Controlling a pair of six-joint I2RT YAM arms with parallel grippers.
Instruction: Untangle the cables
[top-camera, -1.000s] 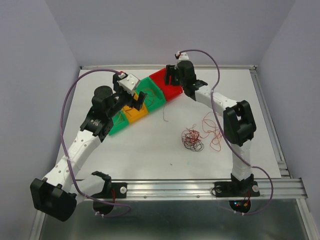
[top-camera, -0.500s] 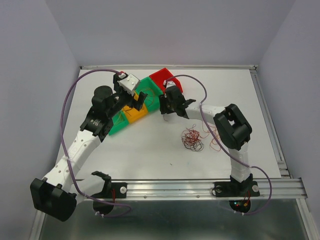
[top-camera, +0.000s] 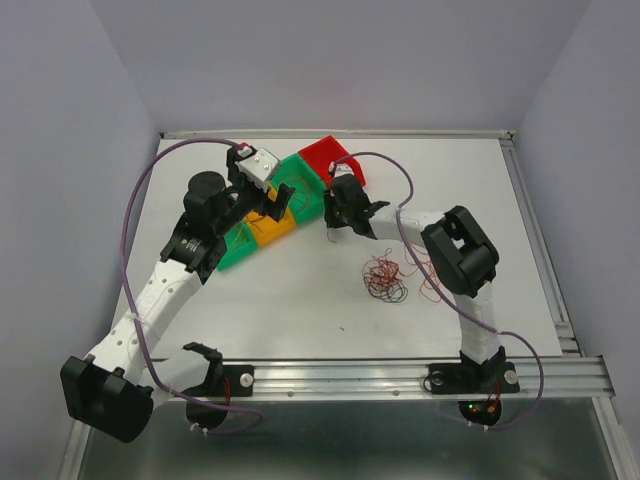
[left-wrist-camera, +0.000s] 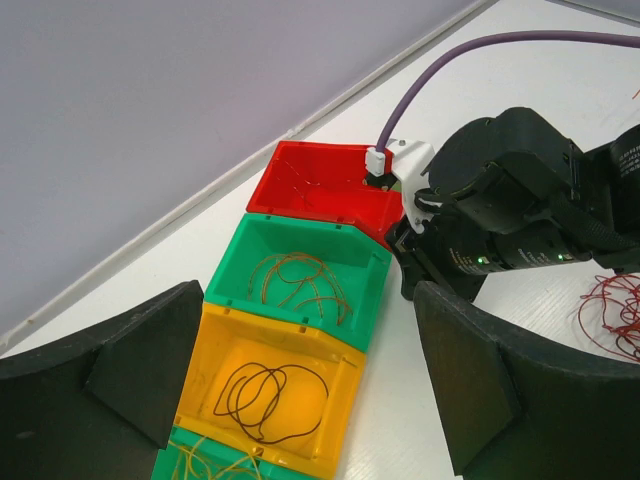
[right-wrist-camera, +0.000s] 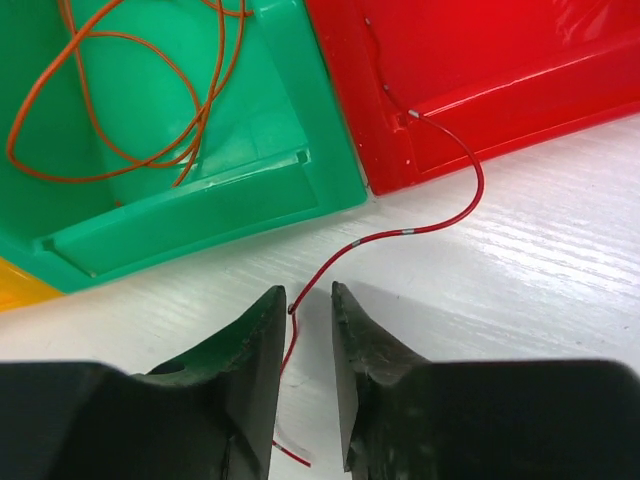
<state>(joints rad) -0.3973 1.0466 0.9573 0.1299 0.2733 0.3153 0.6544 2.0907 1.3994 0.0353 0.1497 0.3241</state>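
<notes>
The right gripper (right-wrist-camera: 308, 305) has left the red bin (right-wrist-camera: 480, 60), jaws narrowing, seemingly around a red cable (right-wrist-camera: 370, 240).

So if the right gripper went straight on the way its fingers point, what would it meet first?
Most likely the red wire, which already runs between the fingertips of the right gripper. Just beyond it is the white table, beside the green bin. Depth is uncertain here.

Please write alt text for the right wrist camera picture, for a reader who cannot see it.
The right gripper, its two black fingers a narrow gap apart, straddles a thin red wire on the white table; the wire curves up over the front wall of a red bin. Left of it, a green bin holds loops of orange wire.
</notes>
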